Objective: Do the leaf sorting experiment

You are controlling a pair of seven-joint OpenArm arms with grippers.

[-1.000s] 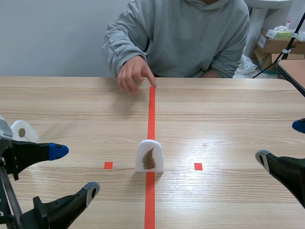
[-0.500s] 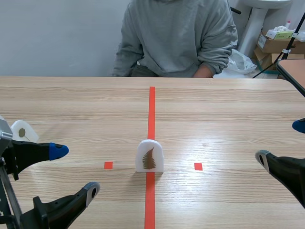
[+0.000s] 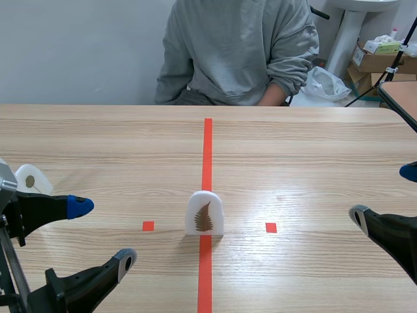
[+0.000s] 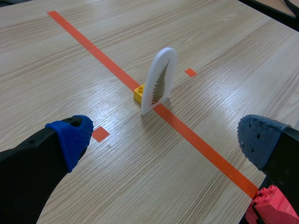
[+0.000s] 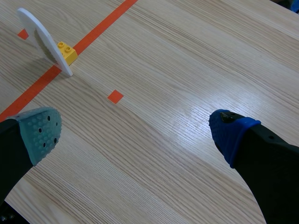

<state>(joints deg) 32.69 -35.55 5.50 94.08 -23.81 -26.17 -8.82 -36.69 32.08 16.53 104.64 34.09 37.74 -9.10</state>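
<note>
1. Fingers of the left gripper (image 4: pixel 164 139) are spread wide, and they hold and touch nothing. A pink brick (image 4: pixel 273 207) lies just beside one finger.
2. The right gripper (image 5: pixel 136 132) is also spread wide, with nothing between its fingers.
3. The leaf card (image 3: pixel 204 213) stands upright on the red tape line (image 3: pixel 207 150), well ahead of both grippers and between them. A yellow brick (image 4: pixel 139 93) is right against it.
4. A person (image 3: pixel 241 45) sits beyond the table's far edge.
</note>
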